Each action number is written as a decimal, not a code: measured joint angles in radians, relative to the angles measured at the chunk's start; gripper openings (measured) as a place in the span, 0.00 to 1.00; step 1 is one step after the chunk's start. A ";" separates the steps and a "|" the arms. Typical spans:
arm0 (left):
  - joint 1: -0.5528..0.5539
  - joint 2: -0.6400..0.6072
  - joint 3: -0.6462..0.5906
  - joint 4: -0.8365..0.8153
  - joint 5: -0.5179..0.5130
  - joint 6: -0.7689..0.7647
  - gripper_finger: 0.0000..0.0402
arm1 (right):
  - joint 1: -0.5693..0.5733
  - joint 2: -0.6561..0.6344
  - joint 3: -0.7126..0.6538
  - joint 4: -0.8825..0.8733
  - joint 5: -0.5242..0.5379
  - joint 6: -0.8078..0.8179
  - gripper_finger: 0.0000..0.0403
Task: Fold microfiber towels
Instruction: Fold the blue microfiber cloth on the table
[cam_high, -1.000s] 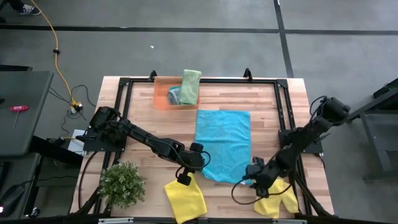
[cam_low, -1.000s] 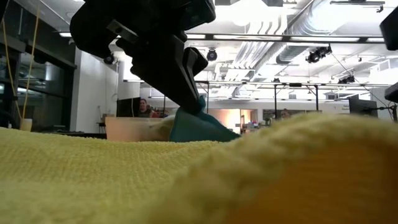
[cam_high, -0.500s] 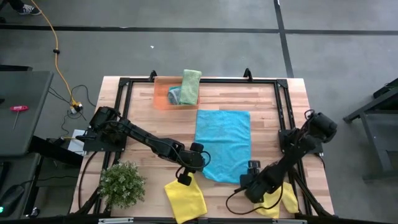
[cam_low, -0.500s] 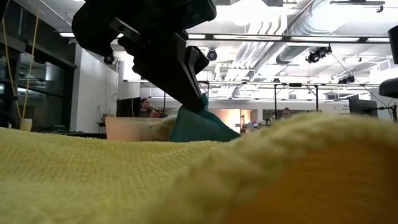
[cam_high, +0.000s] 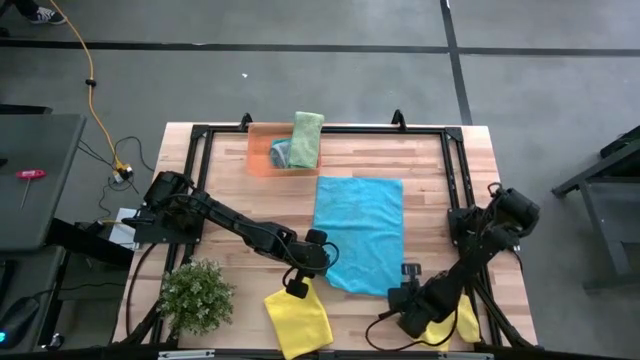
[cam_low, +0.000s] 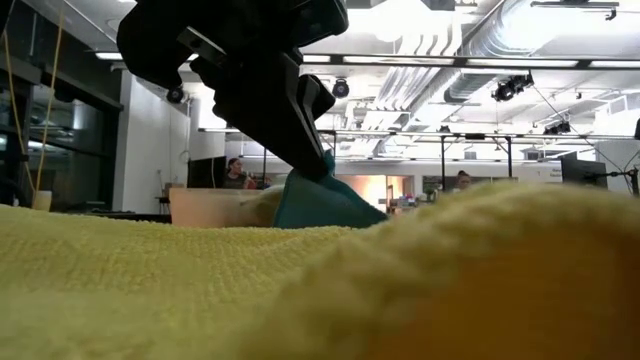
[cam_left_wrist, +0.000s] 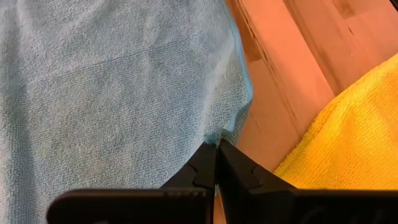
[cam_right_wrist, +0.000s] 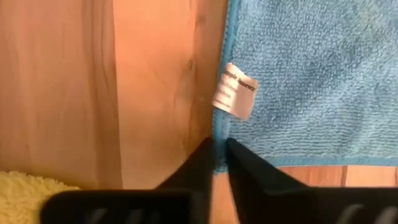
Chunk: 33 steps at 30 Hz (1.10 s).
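Note:
A teal-blue towel (cam_high: 358, 232) lies spread flat mid-table. My left gripper (cam_high: 322, 254) is shut on its near left corner, and my right gripper (cam_high: 407, 287) is shut on its near right corner, beside a white label (cam_right_wrist: 235, 98). Two yellow towels lie flat near the front edge, one (cam_high: 298, 318) to the left and one (cam_high: 450, 320) under my right arm. A light green towel (cam_high: 306, 138) lies folded across the orange tray (cam_high: 262, 152) at the back. My left gripper pinches the teal-blue towel's near left corner (cam_left_wrist: 225, 129) between its two fingers, slanting down from the table's left. That corner (cam_low: 325, 200) is raised off the table in a small peak; the rest lies flat. My right gripper pinches the hem at the towel's near right corner (cam_right_wrist: 219, 140) between its two fingertips, pointing steeply down from above. The corner lies on the wood; one layer shows.
A bushy green plant (cam_high: 196, 292) stands at the near left corner. A black frame (cam_high: 200, 135) runs around the tabletop. The left yellow towel (cam_low: 200, 290) fills the low view's foreground. Bare wood shows at the table's far left and far right.
My right gripper has moved toward the table's near edge and sunk, tipping to point more steeply down at the teal-blue towel's near right corner. The towel and my left gripper have kept still.

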 joint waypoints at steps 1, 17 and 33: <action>0.000 0.000 0.000 0.000 0.000 -0.001 0.00 | 0.004 0.000 -0.001 0.000 0.002 -0.001 0.05; -0.011 -0.097 -0.001 -0.041 -0.034 -0.092 0.00 | 0.007 -0.238 -0.006 -0.075 0.102 0.002 0.00; -0.065 -0.162 0.000 -0.015 -0.431 -0.235 0.00 | -0.058 -0.507 -0.004 -0.272 0.397 -0.018 0.00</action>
